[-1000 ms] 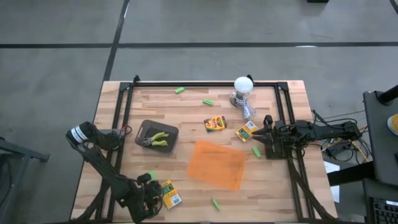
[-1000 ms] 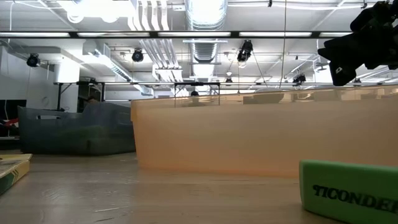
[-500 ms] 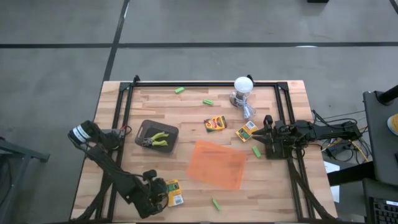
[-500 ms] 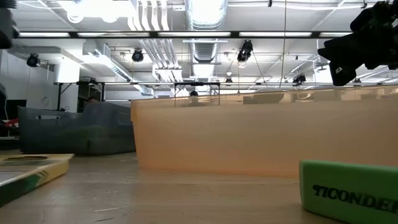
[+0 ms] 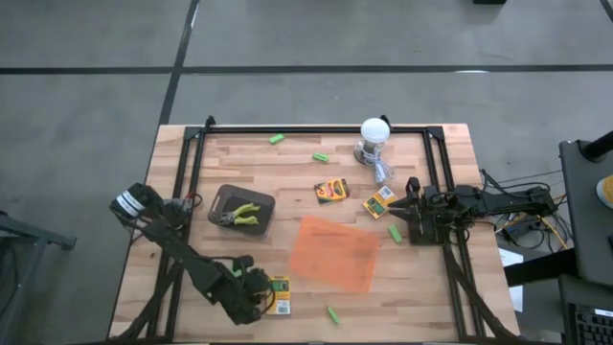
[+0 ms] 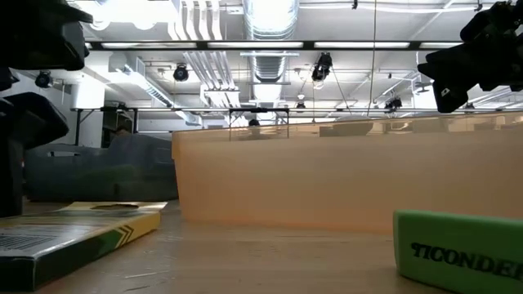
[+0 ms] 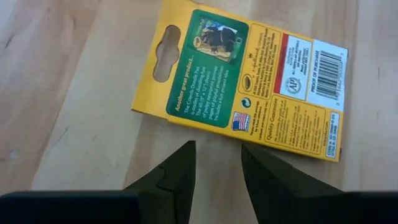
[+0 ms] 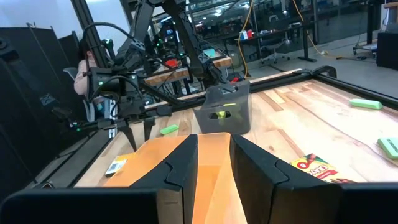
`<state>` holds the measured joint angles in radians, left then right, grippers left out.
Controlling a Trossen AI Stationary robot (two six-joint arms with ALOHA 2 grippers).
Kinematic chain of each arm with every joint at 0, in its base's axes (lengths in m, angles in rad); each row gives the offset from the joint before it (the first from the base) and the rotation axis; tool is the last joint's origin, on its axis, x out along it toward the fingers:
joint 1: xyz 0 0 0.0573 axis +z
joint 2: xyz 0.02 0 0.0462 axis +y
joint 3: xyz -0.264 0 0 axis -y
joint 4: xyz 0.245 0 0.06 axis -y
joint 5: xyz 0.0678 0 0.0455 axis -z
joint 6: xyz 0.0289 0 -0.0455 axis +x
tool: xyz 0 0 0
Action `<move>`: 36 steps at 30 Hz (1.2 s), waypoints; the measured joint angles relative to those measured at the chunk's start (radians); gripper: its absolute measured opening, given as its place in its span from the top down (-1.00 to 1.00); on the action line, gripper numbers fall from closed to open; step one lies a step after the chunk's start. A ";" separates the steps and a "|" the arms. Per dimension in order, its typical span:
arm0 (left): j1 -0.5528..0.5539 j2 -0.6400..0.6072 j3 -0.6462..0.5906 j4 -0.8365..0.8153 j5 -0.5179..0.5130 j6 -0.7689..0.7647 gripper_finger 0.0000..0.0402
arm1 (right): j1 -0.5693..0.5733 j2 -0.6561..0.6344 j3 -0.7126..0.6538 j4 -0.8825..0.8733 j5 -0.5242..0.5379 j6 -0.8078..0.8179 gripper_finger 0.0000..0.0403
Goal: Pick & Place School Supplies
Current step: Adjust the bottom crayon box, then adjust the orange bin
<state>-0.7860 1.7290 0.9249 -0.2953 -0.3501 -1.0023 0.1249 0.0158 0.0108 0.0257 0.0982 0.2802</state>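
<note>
My left gripper (image 5: 261, 292) is low near the table's near edge, its fingers a little apart, pointing toward the table's right at a yellow-and-green crayon box (image 5: 278, 295) that lies flat, back side up (image 7: 239, 81). Its fingertips (image 7: 186, 149) stand just short of the box's long edge. Two more crayon boxes (image 5: 331, 190) (image 5: 380, 202) lie mid-table. Green stubby erasers (image 5: 277, 139) (image 5: 321, 157) (image 5: 394, 233) (image 5: 332, 313) are scattered about. A yellow-green plier-like tool (image 5: 241, 213) sits in a dark bin. My right gripper (image 5: 396, 215) waits open beside the right-hand crayon box. My left gripper comes level from the table's left at the long edge (image 7: 205, 127) of the crayon box, which lies flat on the wood. The fingertips are right at that edge; whether they touch it, I cannot tell.
An orange translucent tray (image 5: 335, 252) lies flat in the middle, just right of the left gripper's box. A white round-headed lamp (image 5: 374, 134) with its cable stands at the far edge. The dark bin (image 5: 230, 203) is left of centre. A green eraser (image 6: 458, 249) sits close to the low camera.
My left gripper has moved steadily toward the table's right along the near edge. The crayon box has slid rightward ahead of it, flat on the wood, coming into the low view from the left. The right arm has kept still.
</note>
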 joint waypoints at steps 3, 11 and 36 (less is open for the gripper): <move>-0.001 -0.010 0.000 -0.008 0.019 0.000 0.34 | 0.000 0.000 0.000 0.000 0.000 0.000 0.55; -0.031 -0.248 0.028 -0.221 -0.054 -0.047 0.34 | 0.000 0.000 0.000 0.000 0.000 0.000 0.55; -0.034 -0.435 0.019 -0.190 -0.163 0.056 0.34 | 0.000 0.000 0.000 0.000 0.000 0.000 0.55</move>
<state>-0.8196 1.2938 0.9440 -0.4854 -0.5130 -0.9462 0.1249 0.0154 0.0105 0.0257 0.0982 0.2802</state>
